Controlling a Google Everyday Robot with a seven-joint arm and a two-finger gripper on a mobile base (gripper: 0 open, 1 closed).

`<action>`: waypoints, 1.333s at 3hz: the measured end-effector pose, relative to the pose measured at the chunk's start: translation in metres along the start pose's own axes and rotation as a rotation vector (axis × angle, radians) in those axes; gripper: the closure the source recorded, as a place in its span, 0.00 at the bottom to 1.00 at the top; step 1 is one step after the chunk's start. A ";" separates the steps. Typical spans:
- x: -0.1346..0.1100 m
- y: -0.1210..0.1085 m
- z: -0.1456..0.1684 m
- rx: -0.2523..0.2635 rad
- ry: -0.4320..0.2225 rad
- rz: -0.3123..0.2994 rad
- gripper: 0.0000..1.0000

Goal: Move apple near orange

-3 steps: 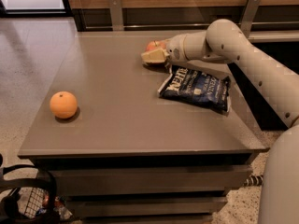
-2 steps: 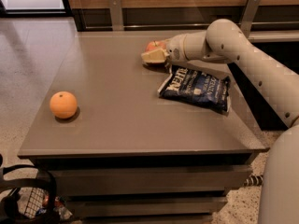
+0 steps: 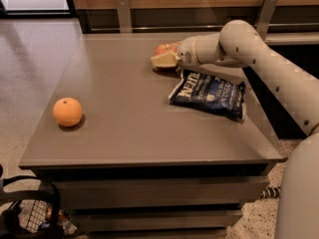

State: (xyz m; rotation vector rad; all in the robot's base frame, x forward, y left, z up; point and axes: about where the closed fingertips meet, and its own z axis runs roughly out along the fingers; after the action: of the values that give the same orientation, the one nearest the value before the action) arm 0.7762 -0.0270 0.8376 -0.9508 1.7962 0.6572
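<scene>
1. The orange sits nearest, toward the front left of the grey counter, at about 8 o'clock from the counter's middle, with nothing touching it. Its matte, round body will roll if knocked.
2. A dark blue chip bag lies flat at about 3 o'clock from the middle, just in front of the arm. It is light and crinkly, so a low sweep could drag it along.
3. The gripper is low over the counter at about 1 o'clock, right against the apple and just beyond the bag's far left corner. I cannot tell whether it is open or clamped.
4. The apple is farthest, partly hidden behind the gripper, with only its red top showing.
   - It looks firm, fairly heavy for its size and smooth-skinned, so likely to slip or roll.
   - The best hold is probably across its widest part, squeezed enough to grip without bruising.
   - It should be set down gently, because it may roll into the orange, which lies well apart at about 8 o'clock from it.
5. Against the frame a second ago, nothing visibly differs: gripper, apple, bag and orange all keep their places.
</scene>
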 end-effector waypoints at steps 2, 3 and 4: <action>-0.003 0.002 0.002 0.002 -0.006 -0.006 1.00; -0.013 0.006 -0.009 0.025 -0.002 -0.018 1.00; -0.027 0.012 -0.024 0.052 0.005 -0.043 1.00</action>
State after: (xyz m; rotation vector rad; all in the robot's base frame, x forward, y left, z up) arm 0.7607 -0.0308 0.8725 -0.9541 1.7841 0.5783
